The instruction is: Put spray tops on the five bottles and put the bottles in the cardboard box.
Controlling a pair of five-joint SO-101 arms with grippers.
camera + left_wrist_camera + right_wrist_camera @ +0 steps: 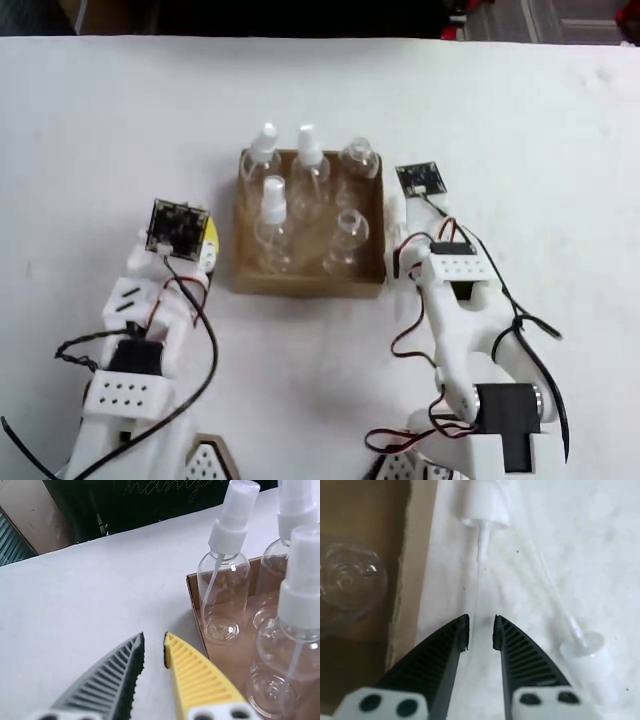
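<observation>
The cardboard box point(310, 286) sits in the middle of the tabletop point(120, 120), between the 2 arms. All 5 bottles stand upright inside it.

- **Capped bottles:** 3 carry white spray tops. These are a rear-corner bottle point(265, 152), the rear-middle bottle point(308, 160) and a front bottle point(273, 215).
- **Uncapped bottles:** 2 have open necks, the far uncapped bottle point(358, 160) and the near uncapped bottle point(347, 235). Both stand on the right arm's side of the box.

2 loose spray tops point(397, 212) lie on the tabletop just beside the box wall on that same side.

- **Nearer spray top:** in the right wrist view, the nearer spray top point(485, 507) lies close to the box wall point(415, 555). Its thin dip tube runs toward the right claw point(480, 622).
- **Farther spray top:** the farther spray top point(587, 652) lies away from the box, and its tube slants off across the surface.

The right claw's 2 black fingers are spread by a narrow gap and pinch nothing. Whether the tube's end reaches between them cannot be told.

The left claw point(154, 642) has 1 grey finger and 1 yellow finger. Its tips stand slightly apart and it holds nothing. It hangs over bare tabletop just beside the box's opposite wall point(195, 587), with a capped bottle point(223, 590) close ahead.

The tabletop is white and matte, with faint dark specks in the right wrist view. Past its far edge the room is dark point(125, 505), with a pale panel point(25, 515) at one side.
</observation>
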